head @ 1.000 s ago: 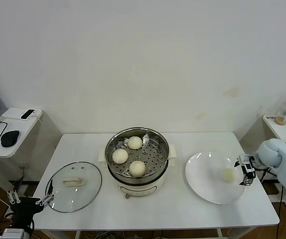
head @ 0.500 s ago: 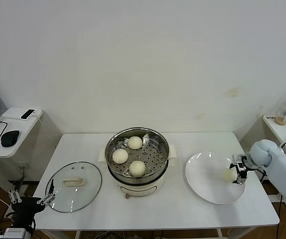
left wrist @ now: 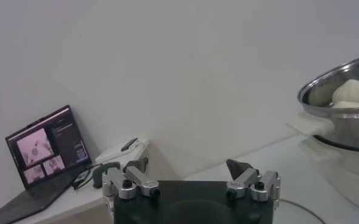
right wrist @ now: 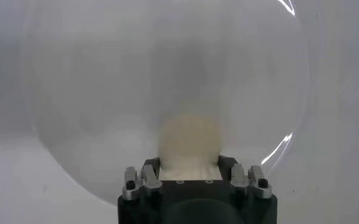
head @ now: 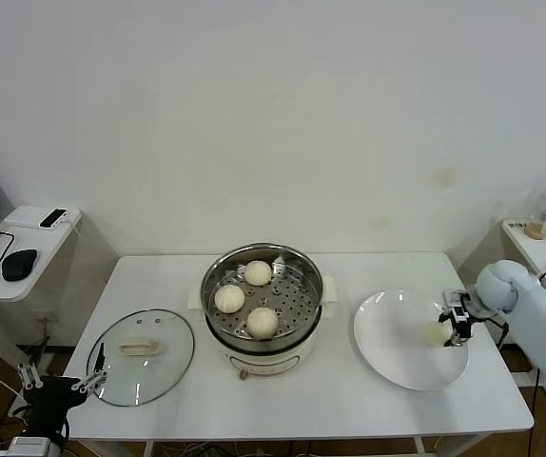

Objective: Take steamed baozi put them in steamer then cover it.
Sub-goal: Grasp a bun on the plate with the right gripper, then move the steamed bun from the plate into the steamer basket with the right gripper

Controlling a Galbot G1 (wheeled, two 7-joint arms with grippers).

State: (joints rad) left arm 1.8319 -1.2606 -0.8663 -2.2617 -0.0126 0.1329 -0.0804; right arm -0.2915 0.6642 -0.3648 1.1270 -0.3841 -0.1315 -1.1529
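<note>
Three baozi (head: 258,272) (head: 229,298) (head: 263,322) lie on the perforated tray of the steamer (head: 211,286), mid-table on its cream base. A fourth baozi (head: 434,333) rests on the white plate (head: 392,347) to the right. My right gripper (head: 456,324) is at the plate's right side, its fingers closing around that baozi (right wrist: 188,143). The glass cover (head: 159,376) with its cream handle lies flat on the table, left of the steamer. My left gripper (head: 62,383) is open and empty, raised well above table height at the table's front left corner.
A side table (head: 26,257) at the left holds a mouse, a phone and a laptop (left wrist: 45,149). Another small table at the right carries a cup with a straw (head: 539,221). The steamer's rim (left wrist: 344,79) shows in the left wrist view.
My right gripper has moved in over the plate's right edge toward the last baozi, which now sits between its fingers. The left arm has stayed put.
</note>
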